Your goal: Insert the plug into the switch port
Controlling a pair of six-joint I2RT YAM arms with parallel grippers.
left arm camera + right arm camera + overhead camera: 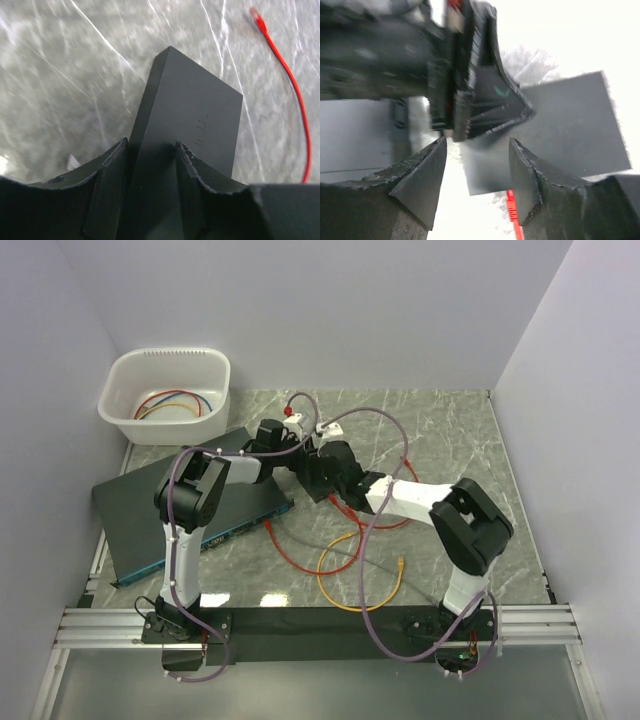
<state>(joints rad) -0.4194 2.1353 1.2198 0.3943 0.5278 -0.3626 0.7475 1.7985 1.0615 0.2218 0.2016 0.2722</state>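
Plug (256, 15) lies loose on the table (450, 430) near the switch (150, 515) and its teal front; left gripper (150, 162) is open at the small black box (190, 110), right gripper (477, 170) spread wide, holding nothing

Back from the jaws, the left arm (190, 510) and the right arm (440, 510) show white links between bulky black joints, each trailing a looping mauve cable (372, 412). At the jaws, the left fingers (107, 170) and right fingers (420, 170) are matte black wedges with frayed, pale-nicked inner edges.
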